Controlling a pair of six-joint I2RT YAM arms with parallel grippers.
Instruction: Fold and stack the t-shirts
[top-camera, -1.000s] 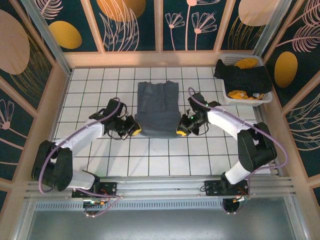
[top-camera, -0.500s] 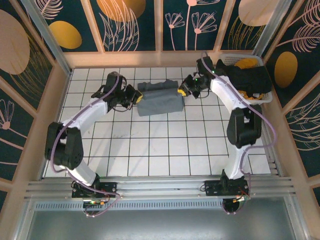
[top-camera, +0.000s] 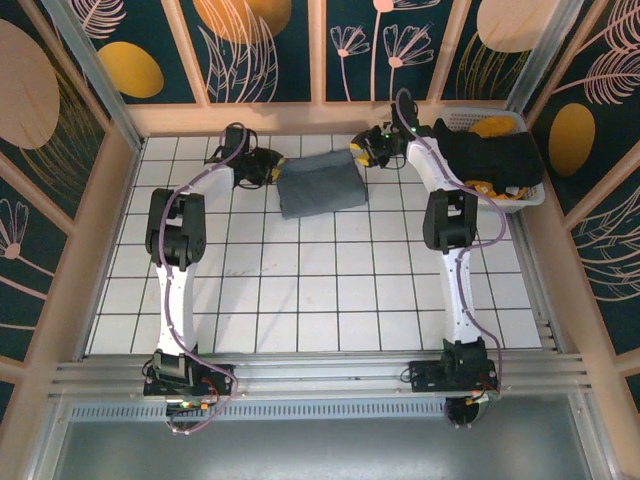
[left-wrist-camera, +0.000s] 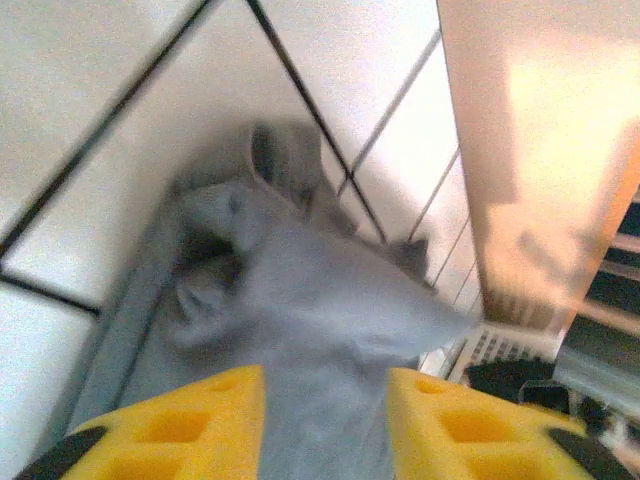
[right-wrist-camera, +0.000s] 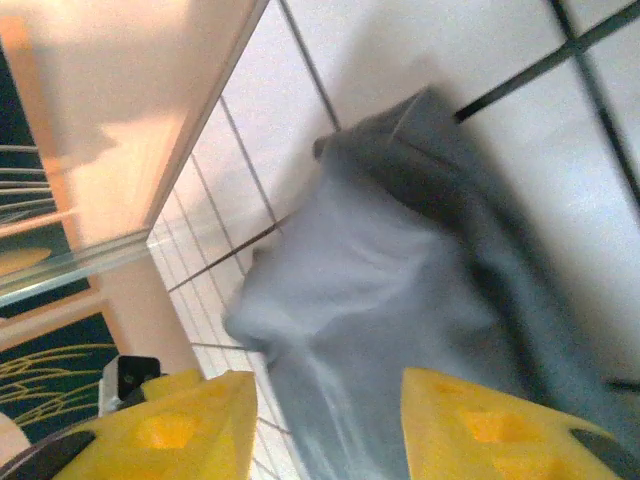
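Reaching far over the tabletop (top-camera: 300, 300), the left end effector (left-wrist-camera: 325, 385) and the right end effector (right-wrist-camera: 330, 385) are seen with fingers (left-wrist-camera: 180, 420) apart, each around a loose end of the folded blue-grey t-shirt (top-camera: 320, 187) near the back wall (top-camera: 300, 118). If cloth is snagged as they are pulled away, the fold could be dragged open.

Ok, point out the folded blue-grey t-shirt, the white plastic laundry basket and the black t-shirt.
Folded blue-grey t-shirt (top-camera: 318, 188): top external view, middle of cloth.
White plastic laundry basket (top-camera: 460, 117): top external view, far rim.
Black t-shirt (top-camera: 490, 155): top external view, middle of cloth.
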